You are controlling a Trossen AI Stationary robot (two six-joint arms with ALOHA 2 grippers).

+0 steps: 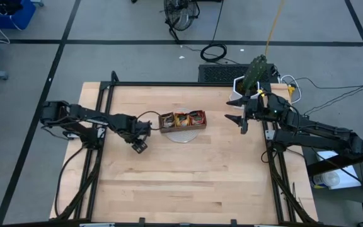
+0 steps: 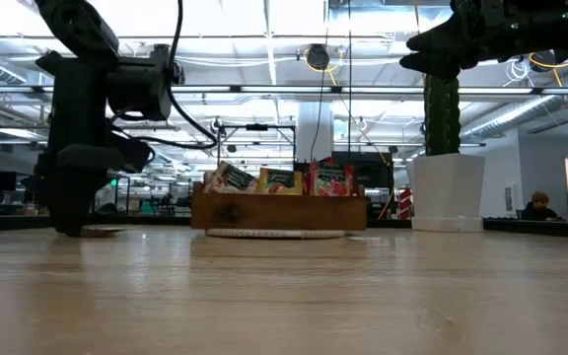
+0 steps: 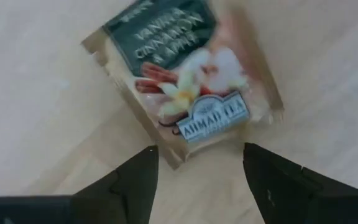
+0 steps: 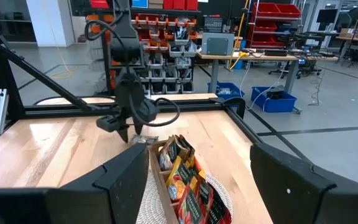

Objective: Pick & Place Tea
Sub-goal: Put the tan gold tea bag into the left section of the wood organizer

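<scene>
Tea sachet (image 3: 185,81), pale beige with a dark label, lies flat on the table (image 1: 188,183) at eight o'clock from the wooden tray (image 1: 183,121). The left gripper (image 3: 197,180) hovers just above it, fingers apart, holding nothing. More sachets (image 2: 279,179) fill the tray. The right gripper (image 1: 239,116) waits open at three o'clock, so much seems left.

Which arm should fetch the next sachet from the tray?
Probably left: its open claw hangs beside the tray, over the beige sachet on the table. The right claw waits farther off.
</scene>
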